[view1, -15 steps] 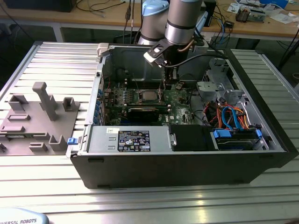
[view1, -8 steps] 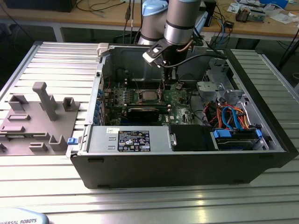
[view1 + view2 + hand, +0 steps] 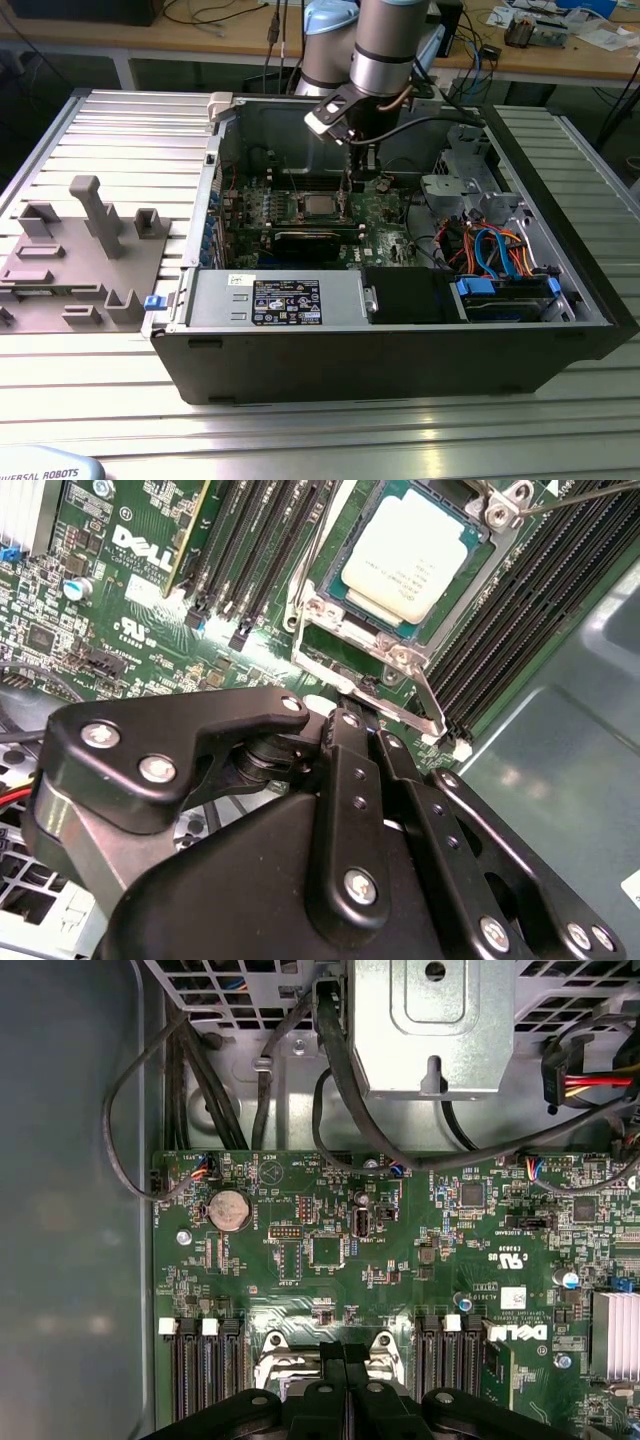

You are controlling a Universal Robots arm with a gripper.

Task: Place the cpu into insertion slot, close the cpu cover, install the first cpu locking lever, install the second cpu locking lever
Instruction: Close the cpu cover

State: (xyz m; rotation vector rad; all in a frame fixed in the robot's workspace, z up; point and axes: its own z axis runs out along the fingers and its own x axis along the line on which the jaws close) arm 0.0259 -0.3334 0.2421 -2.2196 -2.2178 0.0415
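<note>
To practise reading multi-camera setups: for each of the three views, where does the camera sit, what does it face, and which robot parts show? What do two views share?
Exterior view: off the arm, looking down into the open computer case; arm and tool show.
Second wrist view: on the arm, looking past the tool at the cpu.
First wrist view: on the arm, facing the motherboard beyond the tool.
Shared: both wrist views show tool and motherboard; exterior and second wrist views show the cpu.
</note>
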